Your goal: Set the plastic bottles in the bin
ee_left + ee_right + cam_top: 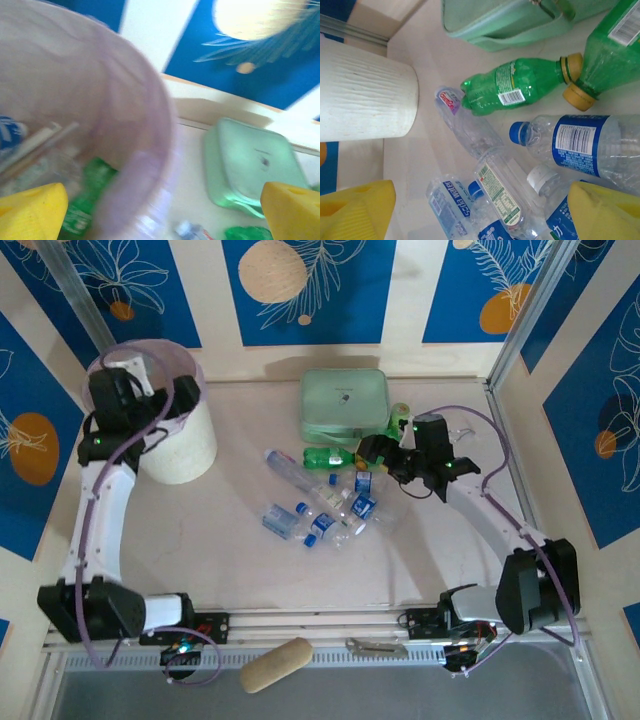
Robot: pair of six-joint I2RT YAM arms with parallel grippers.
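Your left gripper [160,212] hangs spread over the bin [186,452], seemingly empty; right gripper [480,212] gapes above the bottles [512,89].

The left end effector [162,215] is hovering at the rim of the bin [145,150], its yellow fingertips [32,210] standing wide apart at the lower corners with nothing gripped between them. The bin's pale lilac liner is showing blurred across the left half. Inside, a green bottle [87,195] is lying near a clear bottle [10,132] with a blue label. To the right, a mint-green case [250,165] is sitting on the pale counter [192,175], apart from the bin. A second green bottle [245,233] is peeking in at the bottom edge. A blue patterned wall [280,65] is standing behind.
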